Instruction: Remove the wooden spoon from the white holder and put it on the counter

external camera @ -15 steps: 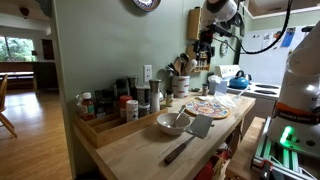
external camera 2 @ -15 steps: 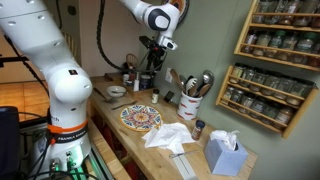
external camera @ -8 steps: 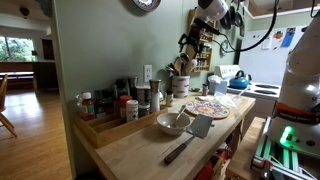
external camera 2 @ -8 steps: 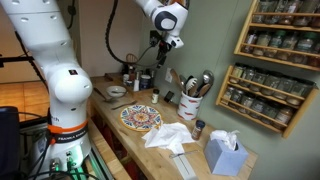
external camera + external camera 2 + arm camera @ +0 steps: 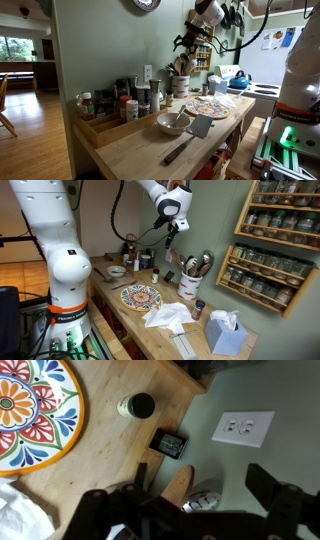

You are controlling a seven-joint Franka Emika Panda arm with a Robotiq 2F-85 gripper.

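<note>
One wooden spoon (image 5: 178, 484) stood in the white holder (image 5: 181, 87), at six o'clock below the spread, empty gripper (image 5: 187, 43). A clean lift likely demanded centring on its head, clear of the metal utensil (image 5: 205, 496) at four o'clock, before reaching the counter (image 5: 110, 445).

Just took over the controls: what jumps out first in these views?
The gripper hangs open above the white holder, which is crammed with utensils and stands against the wall on the counter. Beside it lies a brightly patterned plate. In the wrist view, the tip of the wooden spoon shows near bottom centre.
</note>
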